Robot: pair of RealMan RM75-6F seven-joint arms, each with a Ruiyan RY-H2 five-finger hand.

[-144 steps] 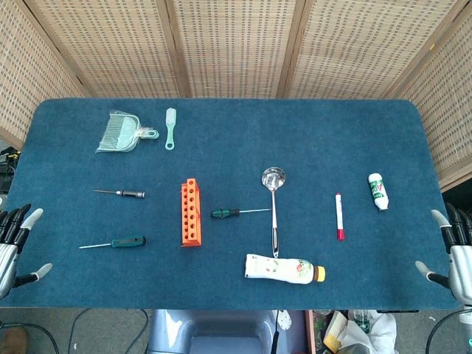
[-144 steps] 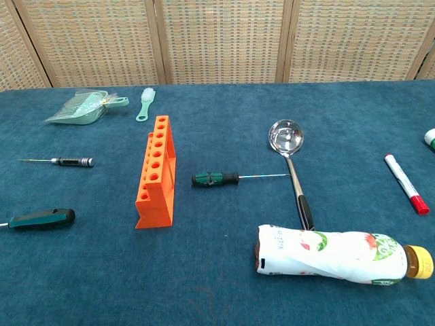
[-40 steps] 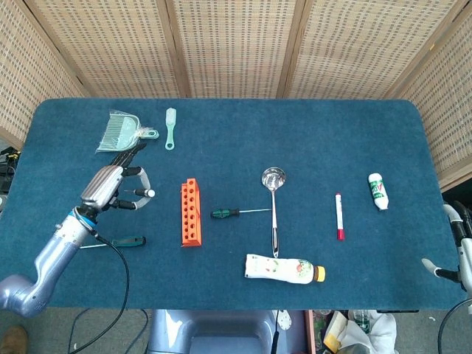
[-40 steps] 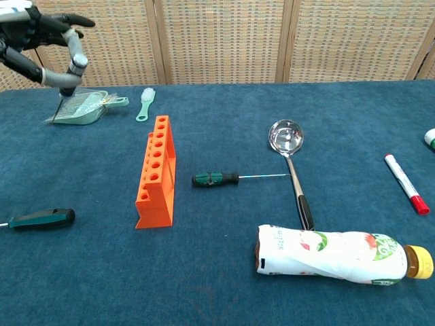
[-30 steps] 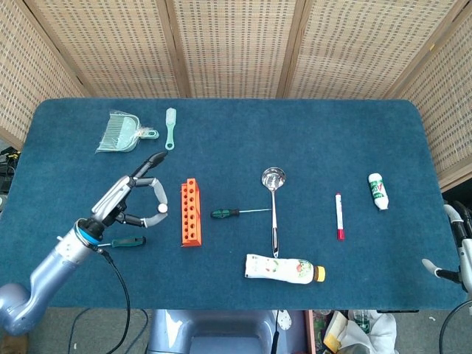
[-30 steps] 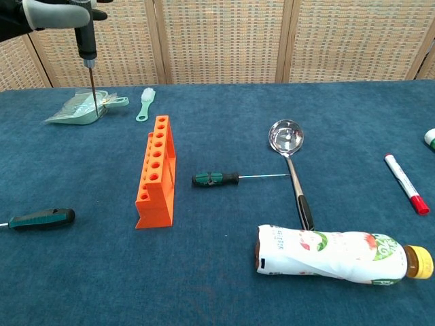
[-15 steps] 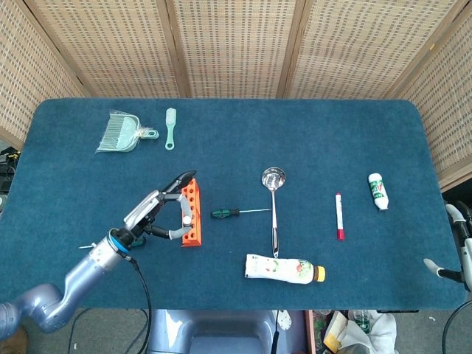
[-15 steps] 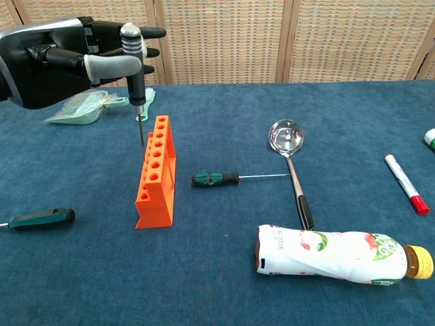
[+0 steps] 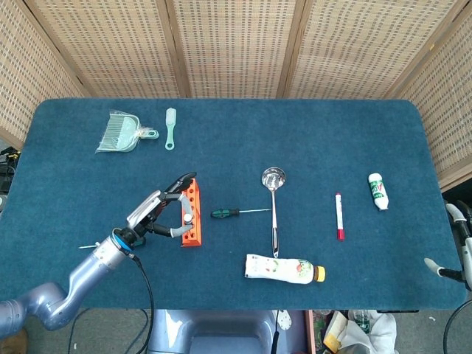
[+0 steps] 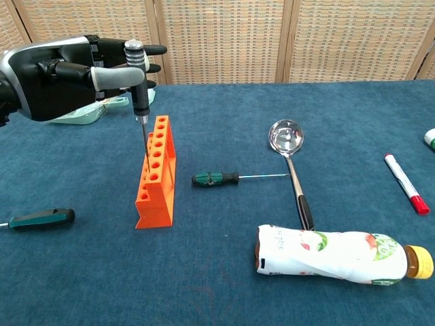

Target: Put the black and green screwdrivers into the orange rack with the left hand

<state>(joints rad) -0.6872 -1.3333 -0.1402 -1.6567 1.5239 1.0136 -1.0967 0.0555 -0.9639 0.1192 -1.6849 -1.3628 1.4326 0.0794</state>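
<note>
Left hand (image 10: 64, 76) pinches the black screwdriver (image 10: 139, 81) upright; its tip has dropped lower over the rack (image 10: 156, 173) than before. Right hand (image 9: 459, 247) stays open at the bench (image 9: 310, 140) edge.

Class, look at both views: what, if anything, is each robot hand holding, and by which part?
The left robot hand pinches the black screwdriver by its handle, upright over the rack. The right robot hand holds nothing.

Left robot hand (image 10: 64, 75) pinching, raised
</note>
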